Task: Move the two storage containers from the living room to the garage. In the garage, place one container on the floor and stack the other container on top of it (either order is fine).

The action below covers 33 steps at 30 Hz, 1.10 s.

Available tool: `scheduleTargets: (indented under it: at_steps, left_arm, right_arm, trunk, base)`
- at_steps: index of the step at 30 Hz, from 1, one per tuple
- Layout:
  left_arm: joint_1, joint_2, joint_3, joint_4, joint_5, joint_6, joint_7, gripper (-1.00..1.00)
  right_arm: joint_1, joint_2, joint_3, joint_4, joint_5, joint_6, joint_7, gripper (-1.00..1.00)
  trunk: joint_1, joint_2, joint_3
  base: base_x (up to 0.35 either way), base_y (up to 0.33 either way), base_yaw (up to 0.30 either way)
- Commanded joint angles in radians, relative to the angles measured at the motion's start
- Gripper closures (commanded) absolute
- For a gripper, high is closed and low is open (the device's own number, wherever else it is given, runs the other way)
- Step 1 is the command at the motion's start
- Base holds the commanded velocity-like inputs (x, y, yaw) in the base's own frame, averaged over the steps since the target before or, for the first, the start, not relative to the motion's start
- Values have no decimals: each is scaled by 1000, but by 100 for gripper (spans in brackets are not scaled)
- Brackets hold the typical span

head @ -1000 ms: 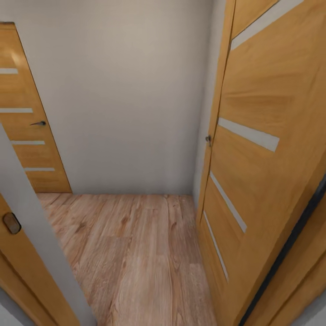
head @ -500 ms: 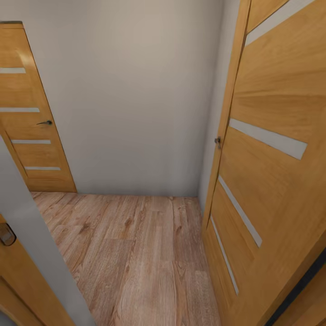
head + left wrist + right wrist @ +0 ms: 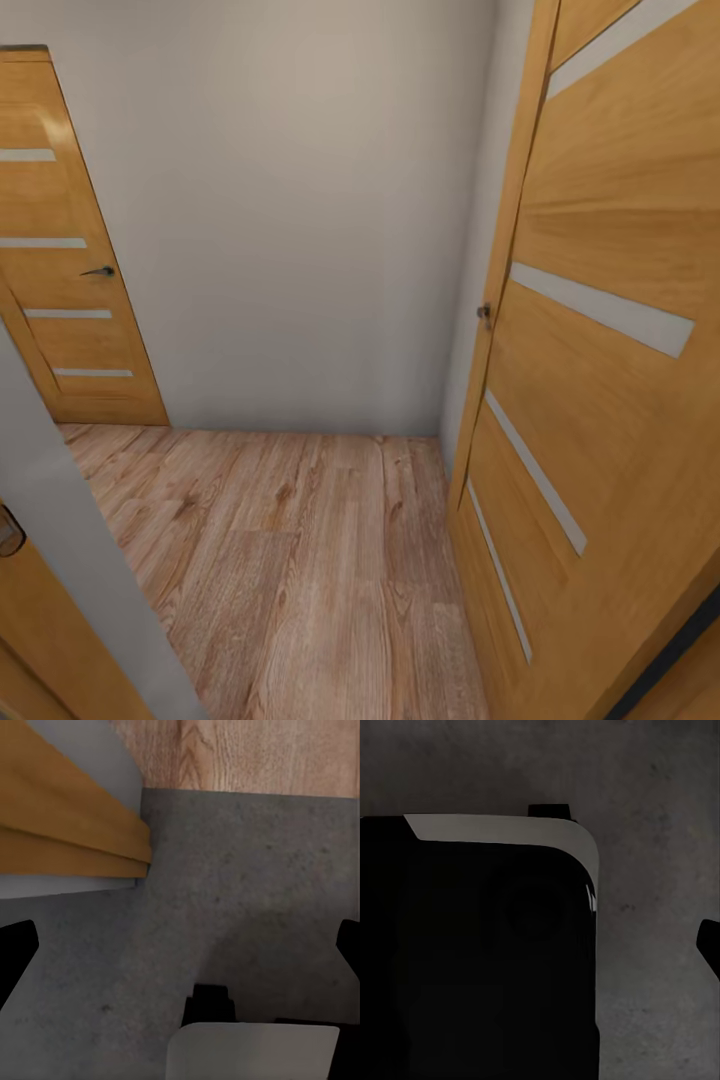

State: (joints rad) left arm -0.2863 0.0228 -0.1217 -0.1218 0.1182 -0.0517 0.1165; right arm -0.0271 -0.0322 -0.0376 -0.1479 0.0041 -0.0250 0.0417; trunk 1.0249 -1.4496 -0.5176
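In transit, no bins held: left gripper (image 3: pixel 180 945) fingers spread, empty; right fingers' state unclear. Risk: base clipping the open door (image 3: pixel 610 400) in this narrow doorway.

Head cam down on wood floor (image 3: pixel 300 560), wrist cams near concrete (image 3: pixel 247 885)

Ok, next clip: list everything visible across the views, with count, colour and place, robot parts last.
Doors: two, orange-brown wood with pale stripes; one open at head view's right, one shut far left. Door frame: one, orange-brown wood, at near left corner.
Wall: one, pale grey, straight ahead.
Wood plank floor: one, light brown, hallway.
Concrete floor: one, dark grey, speckled, beneath both wrist cameras, meeting planks at a threshold.
Left gripper: black fingertips wide apart, nothing between.
Robot body: black with a pale rim, right wrist view.
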Motion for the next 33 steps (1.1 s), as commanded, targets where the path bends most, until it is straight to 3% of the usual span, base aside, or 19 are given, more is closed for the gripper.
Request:
scheduleTargets:
  at_steps: [1,33]
  left_arm:
    - [-1,0,-9,1,11,-5,3,-100]
    - [-1,-4,-8,1,11,-16,3,-100]
  right_arm:
    - [-1,0,-4,1,0,-3,4,-100]
    - [-1,1,-5,1,0,-3,4,-100]
  trunk:
    - [0,0,-1]
    - [0,0,-1]
  base:
    - [73,1,0]
    - [129,-1,0]
